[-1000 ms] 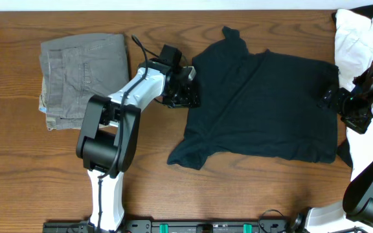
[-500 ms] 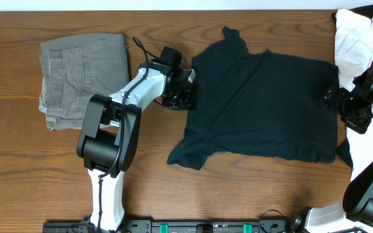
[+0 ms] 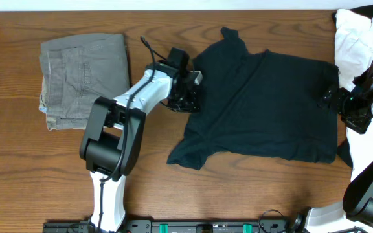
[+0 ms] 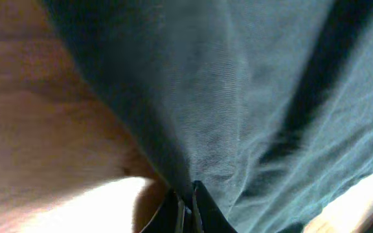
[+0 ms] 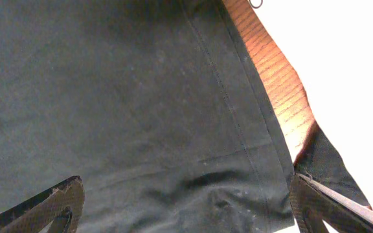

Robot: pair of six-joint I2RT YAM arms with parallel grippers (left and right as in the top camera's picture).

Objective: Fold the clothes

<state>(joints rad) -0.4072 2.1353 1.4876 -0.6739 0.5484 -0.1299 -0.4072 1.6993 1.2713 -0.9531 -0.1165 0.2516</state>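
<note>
A wooden table [image 3: 18, 162] carries a black T-shirt [image 3: 264, 110], spread nearly flat between the two grippers. The thin fabric is crossed by long diagonal creases. One short sleeve juts out near the left gripper [image 3: 192, 90] and the other lies further toward that arm's base. Folded grey-green trousers [image 3: 83, 77] sit on the far side of the left gripper from the shirt, apart from it. A white garment [image 3: 355, 45] is heaped just behind the right gripper [image 3: 329, 97], on its side away from the shirt. The left gripper's jaws are pressed together on the shirt's near edge, and the wrist view shows ribbed cloth gathering into a pinched fold at the fingertips [image 4: 199, 210]. The right gripper stands with its jaws wide apart over the opposite edge, where the stitched hem runs between its fingers [image 5: 50, 204], gripping nothing.
</note>
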